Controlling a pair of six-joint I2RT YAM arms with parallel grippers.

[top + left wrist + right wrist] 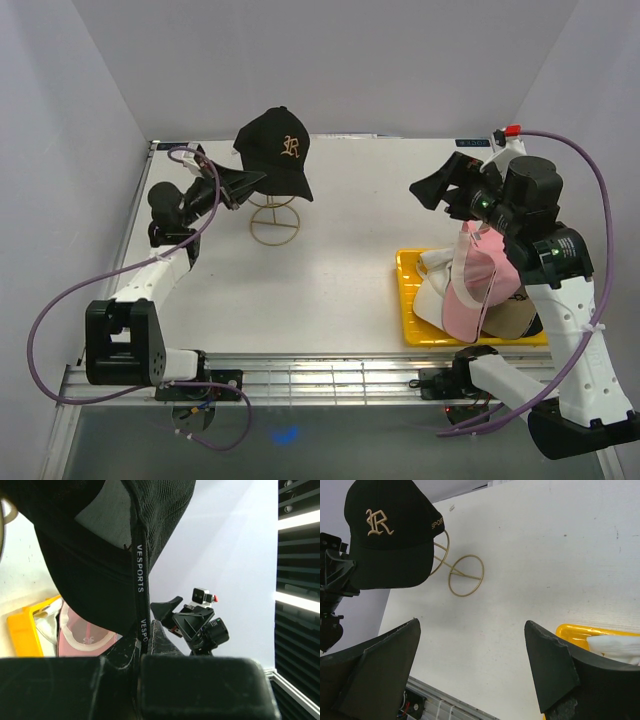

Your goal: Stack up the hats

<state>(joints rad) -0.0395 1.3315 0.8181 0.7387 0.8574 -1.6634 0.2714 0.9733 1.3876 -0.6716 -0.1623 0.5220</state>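
Your left fingers (167, 645) are clamped on the side edge of the black cap (277, 150), which hangs over the gold wire stand (275, 222), far left. Your right fingers (385, 670) stand apart, empty, above the yellow tray (405, 300), near right. There the pink cap (470, 290) and white cap (432, 285) are already piled. The black cap is not yet stacked.

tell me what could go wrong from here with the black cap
The left fingers pinch only a thin edge of the black cap, so it may slip in transit. The cap sits close to the gold wire stand and could snag and topple it. The pink cap tops a lopsided pile; another may slide off.
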